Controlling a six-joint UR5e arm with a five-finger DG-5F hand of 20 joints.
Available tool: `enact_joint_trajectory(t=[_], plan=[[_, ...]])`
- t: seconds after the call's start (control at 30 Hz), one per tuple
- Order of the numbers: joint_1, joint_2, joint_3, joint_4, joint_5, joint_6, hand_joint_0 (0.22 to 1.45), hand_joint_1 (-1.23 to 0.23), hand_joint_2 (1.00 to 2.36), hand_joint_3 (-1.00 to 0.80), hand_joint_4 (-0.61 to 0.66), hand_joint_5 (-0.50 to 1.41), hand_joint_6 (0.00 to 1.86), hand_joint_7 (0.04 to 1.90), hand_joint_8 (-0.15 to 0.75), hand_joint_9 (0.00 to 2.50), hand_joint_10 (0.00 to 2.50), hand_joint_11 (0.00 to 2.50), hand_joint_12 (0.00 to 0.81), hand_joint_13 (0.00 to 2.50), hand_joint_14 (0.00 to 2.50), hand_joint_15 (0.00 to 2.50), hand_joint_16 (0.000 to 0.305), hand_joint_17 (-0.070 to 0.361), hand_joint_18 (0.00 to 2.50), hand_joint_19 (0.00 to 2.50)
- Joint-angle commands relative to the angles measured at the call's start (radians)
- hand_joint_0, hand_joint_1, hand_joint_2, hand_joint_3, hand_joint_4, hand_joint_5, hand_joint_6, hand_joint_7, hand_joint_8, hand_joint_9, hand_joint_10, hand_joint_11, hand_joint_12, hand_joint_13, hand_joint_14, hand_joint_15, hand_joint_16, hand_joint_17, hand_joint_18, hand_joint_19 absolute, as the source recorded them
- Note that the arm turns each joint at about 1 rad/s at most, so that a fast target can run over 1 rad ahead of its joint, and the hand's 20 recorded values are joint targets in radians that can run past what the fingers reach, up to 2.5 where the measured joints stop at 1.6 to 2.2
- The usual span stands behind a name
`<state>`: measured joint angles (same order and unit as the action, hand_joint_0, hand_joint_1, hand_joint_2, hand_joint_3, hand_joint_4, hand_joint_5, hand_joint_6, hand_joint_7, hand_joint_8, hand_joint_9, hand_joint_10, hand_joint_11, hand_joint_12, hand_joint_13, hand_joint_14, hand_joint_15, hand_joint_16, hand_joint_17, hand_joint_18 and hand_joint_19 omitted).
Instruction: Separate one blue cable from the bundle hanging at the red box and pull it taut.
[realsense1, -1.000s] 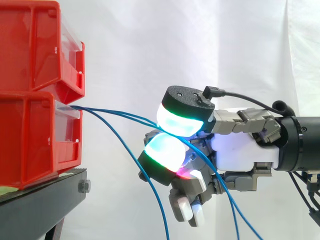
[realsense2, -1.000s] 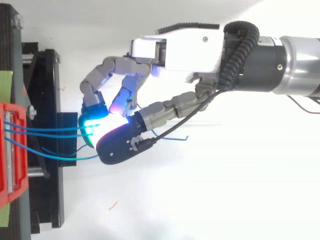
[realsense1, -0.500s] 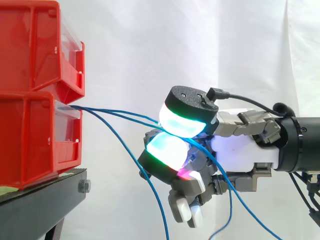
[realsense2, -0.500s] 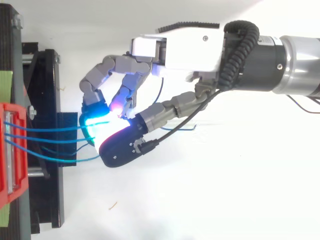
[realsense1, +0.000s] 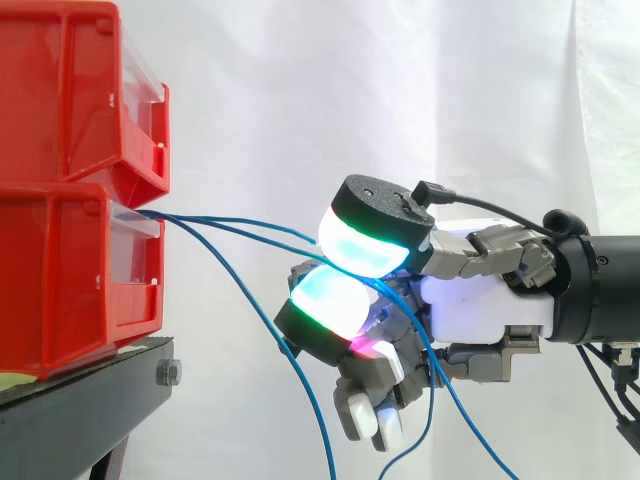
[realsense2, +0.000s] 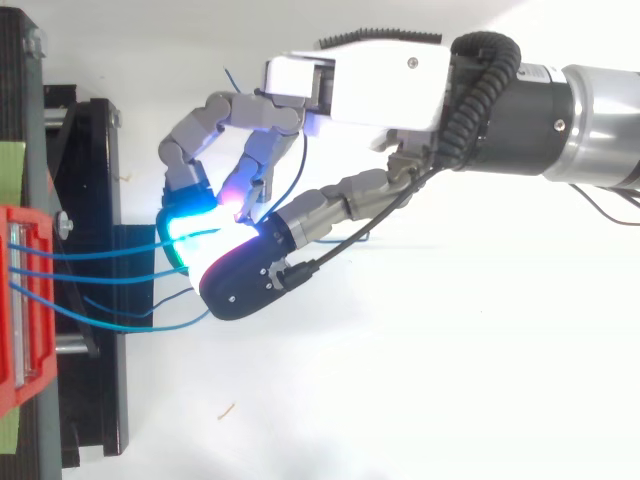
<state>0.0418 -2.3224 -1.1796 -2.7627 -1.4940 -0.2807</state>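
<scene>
Several thin blue cables come out of the front of the lower red box (realsense1: 60, 270) (realsense2: 25, 300). Two of them (realsense1: 240, 232) (realsense2: 100, 252) run fairly straight to the right into my hand (realsense1: 480, 305) (realsense2: 350, 85). There they pass between the glowing thumb pad (realsense1: 365, 250) and a glowing fingertip (realsense1: 330, 300), which are curled together and pinch them. Another blue cable (realsense1: 290, 370) (realsense2: 130, 322) sags from the box and hangs down below the hand. Loose cable tails trail out behind and under the palm.
A second red box (realsense1: 70, 90) is stacked on the lower one, and both rest on a black stand (realsense1: 80, 400) (realsense2: 90, 380). A white curtain (realsense1: 300, 100) forms the backdrop. Open space lies right of the stand, around the arm.
The hand has shifted slightly and turned a little with the cables still pinched. The loose tails behind the palm have swung, one now pointing up past the fingers in the top view.
</scene>
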Motion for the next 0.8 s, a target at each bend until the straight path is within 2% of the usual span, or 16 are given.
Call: enact_joint_trajectory(t=[0.0,0.2,0.4,0.77], plan=[[-0.002,0.0,0.0,0.0,0.003,0.0,0.64,-0.75,1.0,-0.5,0.04,-0.17,0.93,1.15,0.313,1.07,0.02,1.13,0.366,0.97,0.03,0.68,0.05,0.113,0.91,0.74],[-0.002,0.0,0.0,0.0,0.003,-0.005,0.64,-0.75,1.0,-0.5,0.02,-0.16,0.93,1.17,0.314,1.09,0.02,1.14,0.364,0.98,0.03,0.67,0.05,0.113,0.92,0.74],[-0.002,0.0,0.0,0.0,0.003,-0.029,0.67,-0.88,1.0,-0.5,-0.04,-0.16,0.92,1.16,0.313,1.08,0.02,1.13,0.359,0.98,0.03,0.67,0.05,0.112,0.92,0.72],[0.003,0.0,0.0,0.0,0.012,-0.049,0.66,-0.97,1.0,-0.5,0.0,-0.15,0.92,1.17,0.311,1.06,0.02,1.12,0.356,0.97,0.03,0.67,0.049,0.111,0.91,0.71]])
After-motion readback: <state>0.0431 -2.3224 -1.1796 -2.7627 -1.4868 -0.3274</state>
